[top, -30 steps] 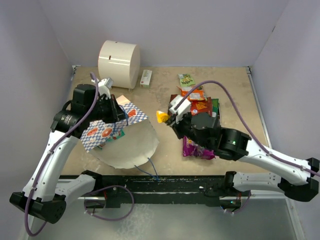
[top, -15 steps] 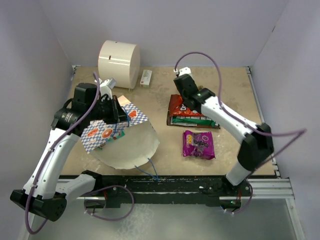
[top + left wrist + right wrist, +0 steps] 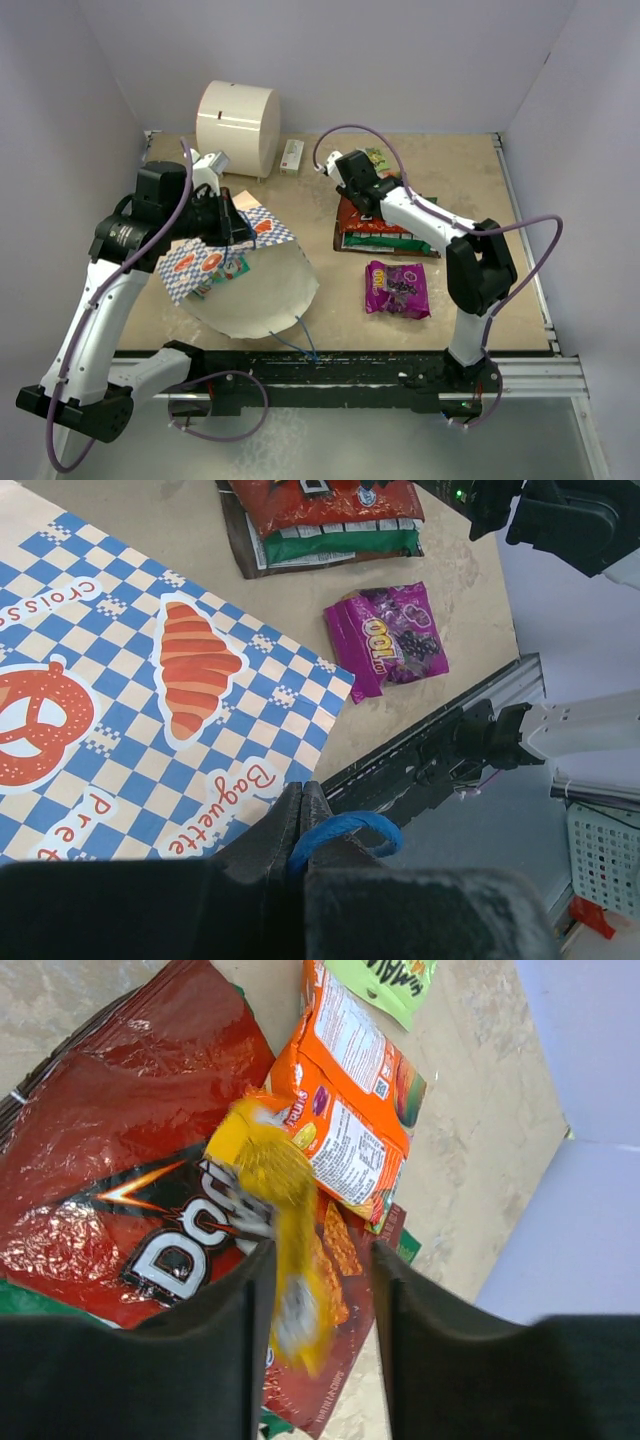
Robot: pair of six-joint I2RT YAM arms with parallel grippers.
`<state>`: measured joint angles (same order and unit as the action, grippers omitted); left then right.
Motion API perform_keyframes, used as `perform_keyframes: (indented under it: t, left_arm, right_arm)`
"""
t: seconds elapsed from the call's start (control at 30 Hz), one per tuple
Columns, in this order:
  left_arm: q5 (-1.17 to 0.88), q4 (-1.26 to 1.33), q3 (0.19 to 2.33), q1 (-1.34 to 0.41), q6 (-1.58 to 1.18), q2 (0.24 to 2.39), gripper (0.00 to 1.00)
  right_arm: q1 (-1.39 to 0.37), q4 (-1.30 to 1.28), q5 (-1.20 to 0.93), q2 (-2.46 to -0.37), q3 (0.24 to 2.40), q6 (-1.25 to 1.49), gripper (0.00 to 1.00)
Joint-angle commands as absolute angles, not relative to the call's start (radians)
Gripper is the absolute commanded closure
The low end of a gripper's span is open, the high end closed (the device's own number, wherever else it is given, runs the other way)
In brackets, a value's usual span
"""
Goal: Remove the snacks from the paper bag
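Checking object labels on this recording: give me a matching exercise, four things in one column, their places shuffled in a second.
Things
1. purple glossy packet
2. big cream cylinder
3. thin blue cord handle
4. small yellow glossy packet

Places
A. between the right hand's parted fingers
B. far left corner of the table
C. pinched in the shut left hand
D. lying alone, nearest the near edge

Pairs: 1-D, 2-B, 3-C, 4-A

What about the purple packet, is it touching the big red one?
Apart. The left wrist view shows table between the purple packet and the red packet.
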<state>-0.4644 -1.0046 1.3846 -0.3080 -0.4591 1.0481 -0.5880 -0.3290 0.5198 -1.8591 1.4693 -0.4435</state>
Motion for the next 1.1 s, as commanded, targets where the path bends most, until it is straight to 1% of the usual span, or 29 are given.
perform_keyframes:
  t: [0.0,0.13,0.2,0.27,0.37,0.43,0.6,0.67,0.8,0.87,0.93,1.07]
  left_arm:
    - [-0.482,-0.98,1.407,-0.31,-0.436,1.049,1.0]
    - [-0.487,-0.971,1.397,-0.31,-0.442,1.054,1.0]
    - [-0.495,-0.96,1.382,-0.309,-0.449,1.052,1.0]
    - [-0.499,-0.951,1.361,-0.31,-0.457,1.05,1.0]
    - [-0.506,-0.936,1.338,-0.31,-0.471,1.049,1.0]
    - [-0.51,-0.929,1.331,-0.31,-0.478,1.051,1.0]
    - [-0.497,-0.932,1.336,-0.31,-0.482,1.052,1.0]
    - [-0.489,-0.936,1.338,-0.309,-0.483,1.049,1.0]
    - [-0.48,-0.935,1.341,-0.31,-0.495,1.044,1.0]
    - [-0.48,-0.928,1.342,-0.31,-0.504,1.042,1.0]
    - [-0.479,-0.92,1.342,-0.309,-0.514,1.04,1.0]
    - [-0.473,-0.919,1.351,-0.309,-0.535,1.042,1.0]
  right_arm:
    - [-0.585,-0.317,0.496,-1.808,1.468,-0.49,0.47]
    - [-0.587,-0.431,0.526,-1.741,1.478,-0.395,0.26]
    - [-0.593,-0.454,0.481,-1.68,1.46,-0.344,0.21]
    - [-0.602,-0.448,0.409,-1.606,1.419,-0.27,0.18]
    - [-0.624,-0.391,0.276,-1.491,1.314,-0.16,0.17]
    - [-0.654,-0.318,0.181,-1.392,1.216,-0.138,0.16]
    - [-0.808,-0.098,-0.017,-1.224,0.997,-0.185,0.16]
    - [-0.853,-0.015,-0.118,-1.174,0.921,-0.208,0.19]
    - [-0.926,0.207,-0.238,-1.096,0.792,-0.226,0.2]
    - [-0.966,0.359,-0.256,-1.089,0.728,-0.209,0.21]
    - [-1.017,0.518,-0.239,-1.127,0.69,-0.173,0.21]
    - [-1.096,0.696,-0.204,-1.324,0.733,-0.134,0.21]
